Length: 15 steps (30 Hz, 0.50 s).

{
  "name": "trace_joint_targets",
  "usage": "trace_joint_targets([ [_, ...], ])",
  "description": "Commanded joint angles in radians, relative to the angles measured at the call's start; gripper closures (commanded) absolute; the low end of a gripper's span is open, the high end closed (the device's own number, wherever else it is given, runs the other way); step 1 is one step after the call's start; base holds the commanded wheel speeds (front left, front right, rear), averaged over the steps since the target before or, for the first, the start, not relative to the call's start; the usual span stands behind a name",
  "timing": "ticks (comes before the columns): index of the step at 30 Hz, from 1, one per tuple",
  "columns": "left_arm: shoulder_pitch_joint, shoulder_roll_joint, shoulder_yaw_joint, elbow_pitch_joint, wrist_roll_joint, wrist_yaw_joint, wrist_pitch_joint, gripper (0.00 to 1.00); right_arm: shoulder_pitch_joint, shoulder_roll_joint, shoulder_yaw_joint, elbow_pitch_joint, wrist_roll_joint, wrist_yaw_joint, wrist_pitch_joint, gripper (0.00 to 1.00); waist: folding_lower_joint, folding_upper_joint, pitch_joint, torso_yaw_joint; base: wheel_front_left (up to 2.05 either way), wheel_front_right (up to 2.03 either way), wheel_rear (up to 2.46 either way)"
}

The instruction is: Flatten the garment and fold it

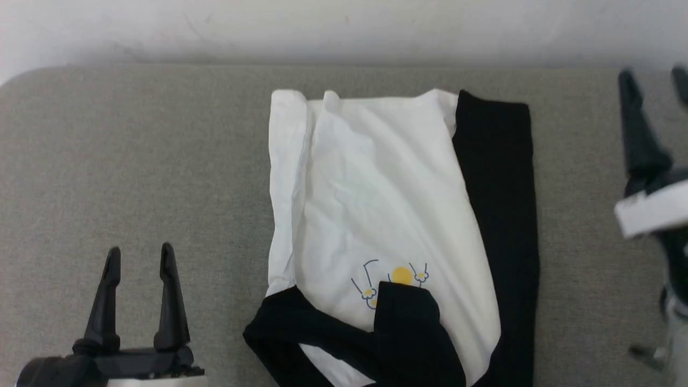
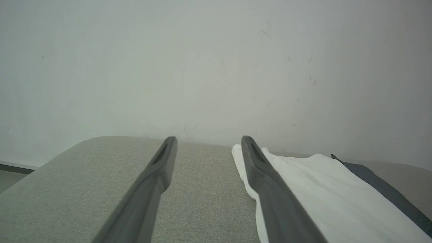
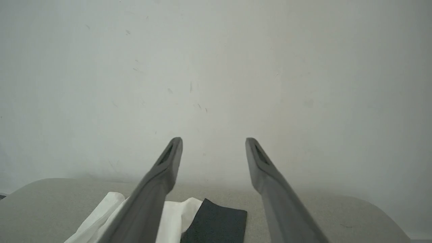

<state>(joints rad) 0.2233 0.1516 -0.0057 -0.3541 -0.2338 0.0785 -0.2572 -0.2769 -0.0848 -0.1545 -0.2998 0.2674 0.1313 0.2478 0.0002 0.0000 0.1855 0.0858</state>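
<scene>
The garment (image 1: 376, 204) lies on the grey table (image 1: 134, 161) spread mostly flat, white body uppermost with a small yellow print near the front. One black sleeve (image 1: 500, 215) runs down its right side and black fabric (image 1: 408, 333) crosses the near end. My left gripper (image 1: 140, 255) stands open at the lower left, apart from the shirt. My right gripper (image 1: 653, 78) is open at the far right, raised, its fingers empty. In the left wrist view the garment (image 2: 320, 189) lies just right of my open fingers (image 2: 162, 162). In the right wrist view the garment (image 3: 209, 219) sits below the open fingers (image 3: 168, 162).
A pale wall (image 1: 344, 27) rises directly behind the table's far edge. Bare grey tabletop stretches left of the shirt and a narrower band (image 1: 580, 215) lies on its right. The table's rounded far left corner (image 1: 21, 80) is in view.
</scene>
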Motion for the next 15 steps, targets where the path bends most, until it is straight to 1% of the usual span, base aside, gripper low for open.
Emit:
trace_joint_targets([
  [1,-0.031,-0.004,0.009,-0.015,0.011,-0.014,-0.004,0.0,-0.088,-0.03,-0.002,0.003,-0.01,-0.001,0.061,0.0,-0.0002,0.0,0.114,0.029,0.0,0.0,0.0],
  [2,-0.044,-0.006,0.011,-0.022,0.013,-0.02,-0.004,0.0,-0.136,-0.043,-0.003,0.015,-0.011,-0.001,0.104,0.0,-0.0002,0.0,0.138,0.035,0.0,0.0,0.0],
  [3,-0.044,-0.006,0.011,-0.022,0.013,-0.02,-0.004,0.0,-0.136,-0.043,-0.003,0.015,-0.011,-0.001,0.104,0.0,-0.0002,0.0,0.138,0.035,0.0,0.0,0.0],
  [5,-0.071,-0.011,0.016,-0.035,0.015,-0.031,-0.004,0.0,-0.227,-0.051,-0.021,0.049,-0.012,-0.001,0.178,0.0,-0.0002,0.0,0.182,0.047,0.0,0.0,0.0],
  [7,-0.099,-0.014,0.016,-0.043,0.022,-0.044,-0.004,0.0,-0.305,-0.064,-0.035,0.1,-0.03,-0.001,0.255,0.0,-0.0002,0.0,0.219,0.06,0.0,0.0,0.0],
  [9,-0.125,-0.019,0.015,-0.049,0.024,-0.056,-0.004,0.0,-0.372,-0.064,-0.066,0.157,-0.058,-0.001,0.328,0.0,-0.0002,0.0,0.254,0.073,0.0,0.0,0.0],
  [12,-0.153,-0.03,0.013,-0.051,0.029,-0.07,-0.004,0.0,-0.446,-0.077,-0.085,0.242,-0.098,-0.001,0.424,0.0,-0.0002,0.0,0.29,0.094,0.0,0.0,0.0],
  [15,-0.167,-0.044,0.01,-0.045,0.026,-0.082,-0.004,0.0,-0.486,-0.093,-0.109,0.308,-0.148,-0.001,0.501,0.0,-0.0002,0.0,0.321,0.114,0.0,0.0,0.0],
])
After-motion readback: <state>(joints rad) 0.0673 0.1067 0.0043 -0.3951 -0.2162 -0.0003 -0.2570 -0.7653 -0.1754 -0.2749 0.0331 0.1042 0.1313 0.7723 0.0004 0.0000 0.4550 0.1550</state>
